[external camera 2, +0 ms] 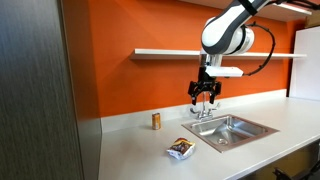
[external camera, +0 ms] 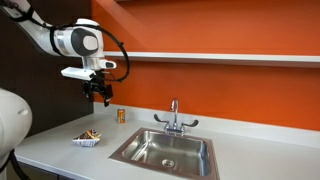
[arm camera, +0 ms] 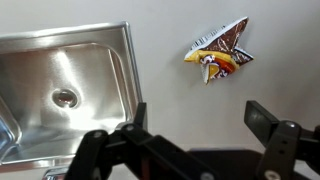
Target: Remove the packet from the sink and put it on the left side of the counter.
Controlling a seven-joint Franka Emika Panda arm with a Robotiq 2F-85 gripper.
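The packet (external camera: 88,137) lies flat on the light-grey counter (external camera: 60,150), to the side of the sink (external camera: 165,152). It also shows in the other exterior view (external camera 2: 180,148) and in the wrist view (arm camera: 220,55), with orange, red and dark print. The sink basin (external camera 2: 232,128) is empty; its drain shows in the wrist view (arm camera: 64,97). My gripper (external camera: 97,97) hangs high above the counter, open and empty, also seen in the other exterior view (external camera 2: 204,96) and the wrist view (arm camera: 200,120).
A small orange-gold can (external camera: 121,116) stands by the backsplash, also seen in the other exterior view (external camera 2: 156,121). A chrome faucet (external camera: 174,118) with two handles stands behind the sink. A white shelf (external camera: 220,57) runs along the orange wall.
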